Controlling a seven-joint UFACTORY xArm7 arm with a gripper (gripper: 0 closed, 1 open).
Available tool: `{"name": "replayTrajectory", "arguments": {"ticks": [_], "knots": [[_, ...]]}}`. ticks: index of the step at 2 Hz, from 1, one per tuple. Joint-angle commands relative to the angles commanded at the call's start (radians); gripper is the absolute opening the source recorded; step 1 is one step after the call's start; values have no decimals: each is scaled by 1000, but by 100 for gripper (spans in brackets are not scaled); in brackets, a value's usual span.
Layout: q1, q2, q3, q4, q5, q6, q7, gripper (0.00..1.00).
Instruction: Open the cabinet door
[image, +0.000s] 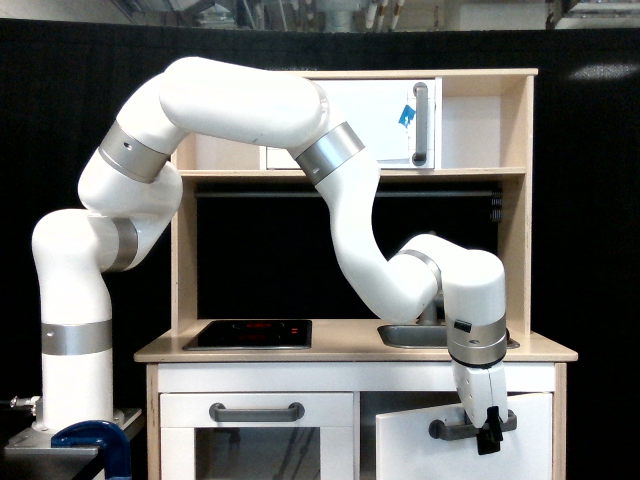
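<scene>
While the arm (350, 220) reaches down over the front edge of the worktop (350, 348), its black fingers (489, 432) sit clamped on the grey bar handle (470, 428) of the cabinet door (460, 445), at the lower part of the exterior view's right. Door stands ajar: its edge toward the exterior view's left has swung out from the frame, leaving a dark gap (368, 440) between door and cabinet front. Handle runs horizontal near the door's top edge, fingers gripping toward its end on the exterior view's right. Beside it, toward the exterior view's left, the windowed door (256, 440) with its own grey handle is flush and closed. On the worktop: a black hob (250, 333) and a sink (420, 336) behind the wrist. Upper shelf holds a white door (380, 122) with a vertical handle and blue tape (406, 116), shut.
</scene>
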Motion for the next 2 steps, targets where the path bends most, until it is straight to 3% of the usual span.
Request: {"name": "replayTrajectory", "arguments": {"ticks": [2], "knots": [[-18, 67, -14, 131, -59, 70, 32, 100]]}}
